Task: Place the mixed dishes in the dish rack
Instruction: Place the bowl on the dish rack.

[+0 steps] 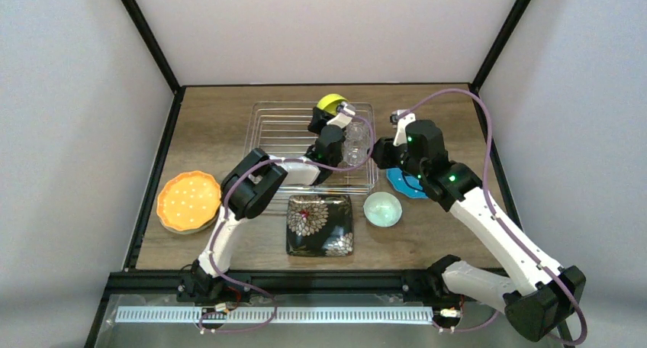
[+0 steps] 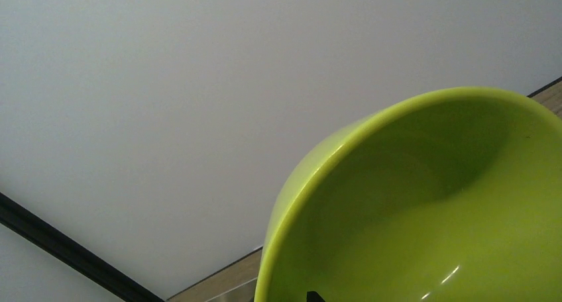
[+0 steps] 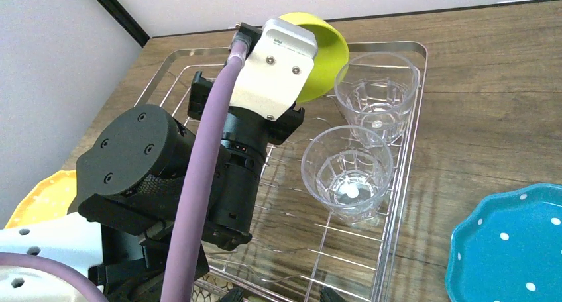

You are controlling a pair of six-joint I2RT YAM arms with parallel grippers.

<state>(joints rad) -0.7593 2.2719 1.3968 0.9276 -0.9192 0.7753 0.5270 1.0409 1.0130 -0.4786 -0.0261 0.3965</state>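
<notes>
Two robot arms reach from the near edge across a brown wood-grain desk (image 1: 214, 127). It sits in a booth of plain pale walls (image 1: 76, 96), with black frame posts (image 1: 145, 31) rising from the far corners.

A silver wire dish rack (image 1: 271, 130) lies at the far middle of the desk, its far rim close to the back wall. The left hand (image 1: 326, 115) is at the rack's far rim with a yellow-green bowl (image 3: 326, 55). The bowl is tipped on its side, its mouth facing the left wrist camera. The fingers are mostly hidden behind the bowl and the hand's own mount. A tip shows inside the bowl, but I cannot tell whether they are apart or clamped on the bowl.

Just right of the bowl, a far glass cup (image 3: 376, 93) and a near glass cup (image 3: 346, 173) stand upright inside the rack along its right wall. The right hand (image 3: 278, 294) hovers over the rack's near right corner, its fingertips apart with nothing held between them.

Outside the rack, an orange dotted plate (image 1: 188, 201) lies near the left edge. A black square floral plate (image 1: 319, 224) sits just on the near side of the rack, with a mint bowl (image 1: 382, 209) to its right. A blue dotted plate (image 3: 510, 249) lies beside the rack's right wall, partly under the right arm.

Bare wire fills the rack's left half. Bare wood shows along the far left and far right of the desk.
</notes>
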